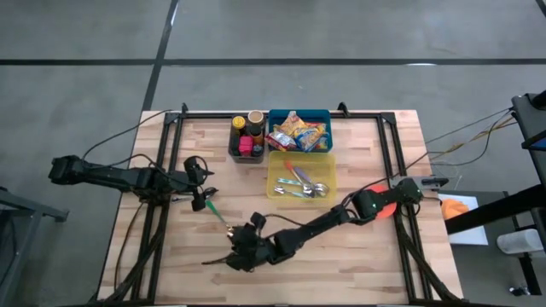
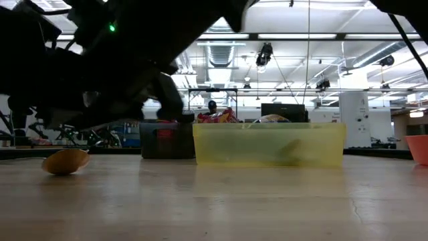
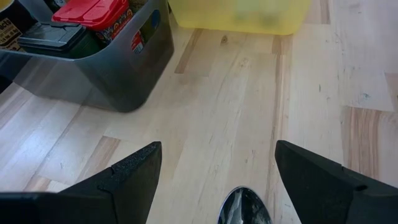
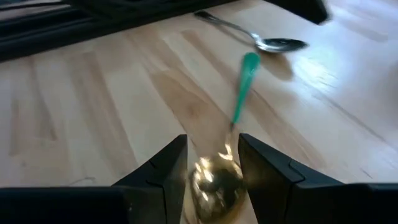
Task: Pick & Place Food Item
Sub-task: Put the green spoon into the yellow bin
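A spoon with a gold bowl and a green handle (image 4: 244,81) lies slantwise near the table's front left (image 1: 217,213). My right gripper (image 4: 212,149) is part open above its bowl, at the front of the table (image 1: 243,247). My left gripper (image 1: 206,189) waits open at the left, just above a silver spoon (image 4: 277,45) that lies on the wood; that spoon's bowl (image 3: 244,208) shows between the open fingers (image 3: 124,180). Snack packets (image 1: 299,132) sit in a blue bin at the far edge. My right gripper holds its two fingers part open above the gold bowl (image 4: 214,180) of the spoon. The fingers slant down toward the table and are above the spoon. The green handle points away, toward my left gripper. In the low view the bowl (image 2: 65,161) sits at table height.
A yellow tray (image 1: 275,189) with cutlery stands mid-table, in front of the blue bin (image 1: 328,115). A grey bin (image 1: 232,153) with jars and boxes stands left of that bin. Bare wood lies along the front and right of the table.
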